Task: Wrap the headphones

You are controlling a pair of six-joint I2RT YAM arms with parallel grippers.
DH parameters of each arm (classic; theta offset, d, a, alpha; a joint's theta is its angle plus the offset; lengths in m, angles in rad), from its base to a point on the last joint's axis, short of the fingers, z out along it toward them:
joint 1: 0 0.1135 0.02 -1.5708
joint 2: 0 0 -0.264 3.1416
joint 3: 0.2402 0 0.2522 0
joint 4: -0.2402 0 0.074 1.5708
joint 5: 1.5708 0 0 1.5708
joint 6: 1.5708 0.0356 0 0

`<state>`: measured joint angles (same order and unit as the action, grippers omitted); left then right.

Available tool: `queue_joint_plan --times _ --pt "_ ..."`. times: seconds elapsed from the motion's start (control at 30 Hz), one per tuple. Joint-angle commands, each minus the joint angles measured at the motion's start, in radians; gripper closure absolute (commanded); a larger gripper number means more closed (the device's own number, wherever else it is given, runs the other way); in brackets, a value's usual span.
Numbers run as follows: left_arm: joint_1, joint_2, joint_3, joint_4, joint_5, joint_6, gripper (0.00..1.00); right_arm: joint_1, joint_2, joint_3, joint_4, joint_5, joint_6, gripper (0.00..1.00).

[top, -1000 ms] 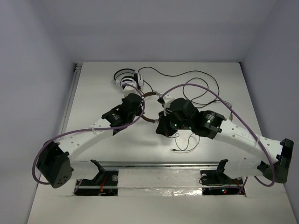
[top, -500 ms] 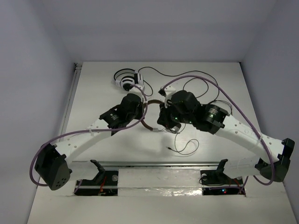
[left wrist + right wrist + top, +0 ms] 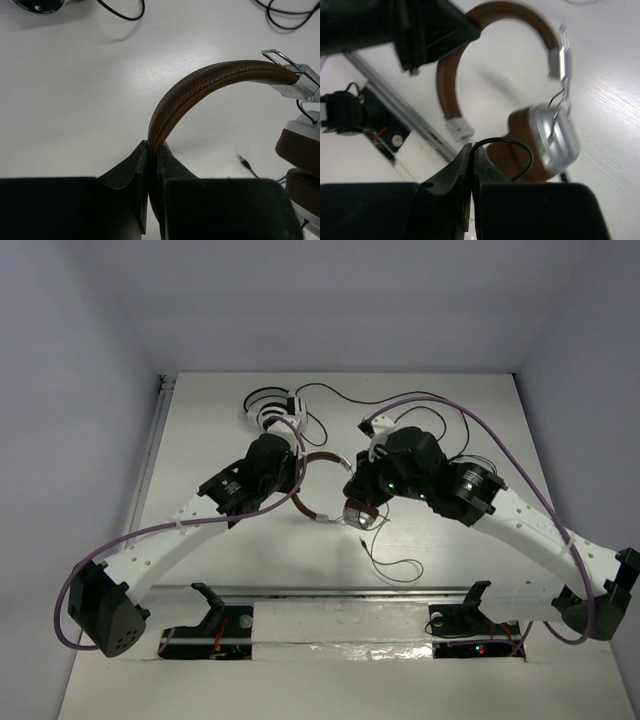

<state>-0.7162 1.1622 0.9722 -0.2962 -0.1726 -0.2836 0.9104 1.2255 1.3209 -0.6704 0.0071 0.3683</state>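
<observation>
Two grippers share the brown headphones (image 3: pixel 312 510), which sit around the middle of the counter (image 3: pixel 200 440), well apart from the white-and-black headphones (image 3: pixel 270 412) near the far edge. The left gripper (image 3: pixel 152 147) is clamped tight on the headband (image 3: pixel 200 82) at the crown of its arch. From there the band curves away to the right, so the ear cups (image 3: pixel 545 135) hang at the end nearest the right gripper (image 3: pixel 471 150). That gripper has its jaws pressed together on the thin dark cable (image 3: pixel 520 147), just beside the cups. Below the pinch, the slack drops in a loose loop toward the near edge, and its plug (image 3: pixel 242 159) lies on the counter. The right arm looks the nearer one to lead the cable. I'd say winding depends on carrying it across the cups, crosswise to the band's arch, while the left arm holds the frame steady.
</observation>
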Motion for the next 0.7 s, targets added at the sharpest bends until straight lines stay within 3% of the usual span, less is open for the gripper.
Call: queue_joint_plan --times 0.0,0.3,0.53,0.67 --pt "0.063 0.016 0.111 0.075 0.033 -0.089 1.00 0.001 -0.119 -0.050 0.104 -0.213 0.038 0.95" --pt "0.095 0.100 0.168 0.227 0.251 -0.215 1.00 0.001 -0.216 -0.268 0.212 -0.332 0.083 0.94" --pt "0.095 0.136 0.135 0.253 0.370 -0.223 1.00 0.001 -0.133 -0.269 0.298 -0.360 0.063 0.90" --pt "0.086 0.140 0.117 0.204 0.326 -0.177 1.00 0.001 -0.087 -0.223 0.336 -0.400 0.066 0.88"
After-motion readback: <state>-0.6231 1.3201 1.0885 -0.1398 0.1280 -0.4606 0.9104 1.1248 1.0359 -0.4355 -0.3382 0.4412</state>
